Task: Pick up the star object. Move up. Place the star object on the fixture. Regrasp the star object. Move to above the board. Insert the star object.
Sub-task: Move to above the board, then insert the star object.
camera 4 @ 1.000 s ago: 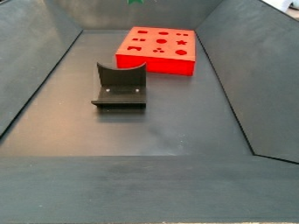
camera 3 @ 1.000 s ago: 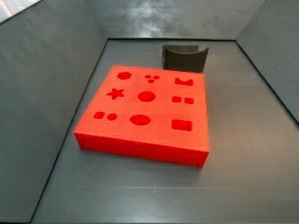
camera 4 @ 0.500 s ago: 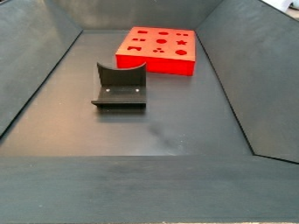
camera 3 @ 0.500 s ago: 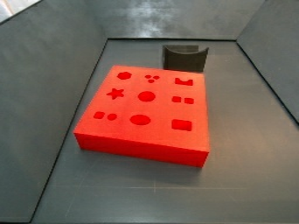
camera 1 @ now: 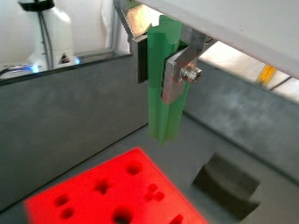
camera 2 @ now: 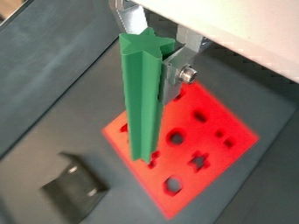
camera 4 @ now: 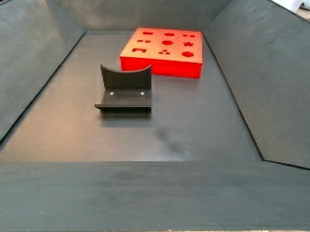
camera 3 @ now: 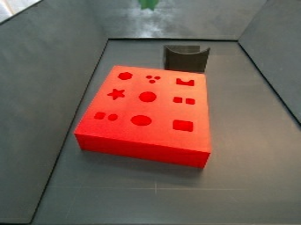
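Holding the star object [camera 2: 142, 96] clamped upright in our gripper [camera 1: 160, 66] high above the board [camera 3: 146, 110], to the left of the fixture [camera 4: 123, 88], we risk jamming it if its points miss the star hole [camera 3: 116, 93].

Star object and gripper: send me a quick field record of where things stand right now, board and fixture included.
gripper: high above the floor, shut on the star object
star object: upright, hanging between the fingers, clear of everything below
board: red, flat on the floor, star hole empty
fixture: on the floor beside the board, nothing on it
side views: only the star object's lower tip shows in one
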